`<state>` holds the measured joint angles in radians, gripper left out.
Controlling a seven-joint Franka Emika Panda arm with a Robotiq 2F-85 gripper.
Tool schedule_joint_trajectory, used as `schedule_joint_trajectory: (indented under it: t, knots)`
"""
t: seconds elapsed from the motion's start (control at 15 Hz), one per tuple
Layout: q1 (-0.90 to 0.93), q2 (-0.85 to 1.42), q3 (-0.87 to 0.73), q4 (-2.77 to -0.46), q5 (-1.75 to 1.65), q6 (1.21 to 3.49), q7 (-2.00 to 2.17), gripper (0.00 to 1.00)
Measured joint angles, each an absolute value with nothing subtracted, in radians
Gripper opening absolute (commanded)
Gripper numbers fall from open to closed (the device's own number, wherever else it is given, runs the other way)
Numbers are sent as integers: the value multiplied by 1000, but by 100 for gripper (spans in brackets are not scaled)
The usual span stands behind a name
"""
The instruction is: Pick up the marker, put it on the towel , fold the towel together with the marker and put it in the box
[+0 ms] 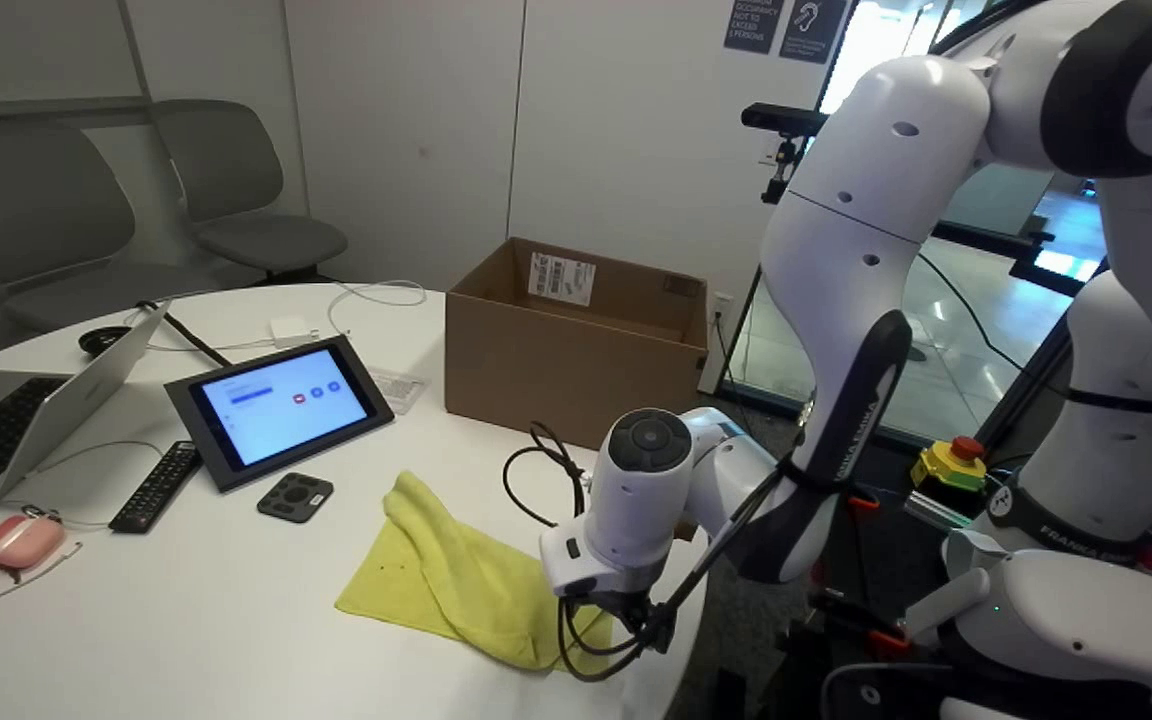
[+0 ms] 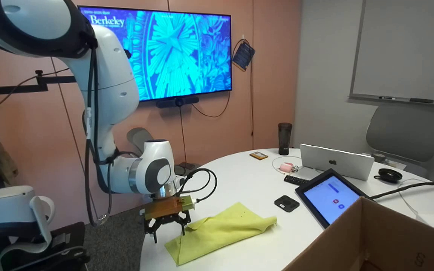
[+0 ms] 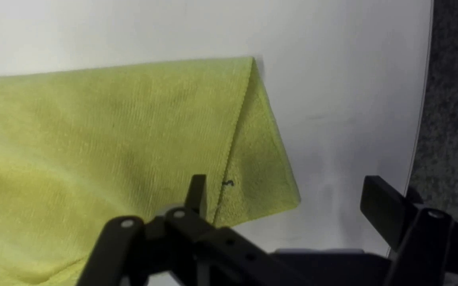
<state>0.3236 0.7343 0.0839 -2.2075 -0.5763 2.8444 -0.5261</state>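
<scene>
Jaws spread wide, the gripper (image 2: 169, 237) hangs at one end of the folded yellow-green towel (image 1: 471, 585).
In an exterior view, the towel lies on the white table (image 1: 186, 630); from it, the brown cardboard box (image 1: 576, 370) stands at one o'clock, the black-framed tablet (image 1: 281, 410) between ten and eleven, and the remote control (image 1: 156, 487) near ten. In the wrist view, one jaw shows over the towel toward seven o'clock, the other over the table toward four; whether either makes contact, I cannot tell.

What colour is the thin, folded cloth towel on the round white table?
Yellow-green; the towel shows best in the wrist view.
</scene>
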Motion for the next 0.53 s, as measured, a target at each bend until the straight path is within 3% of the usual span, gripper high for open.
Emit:
schedule_joint_trajectory:
  t: [0.53]
  knots:
    - [320,771,41,-2195,-776,2860,-528,100]
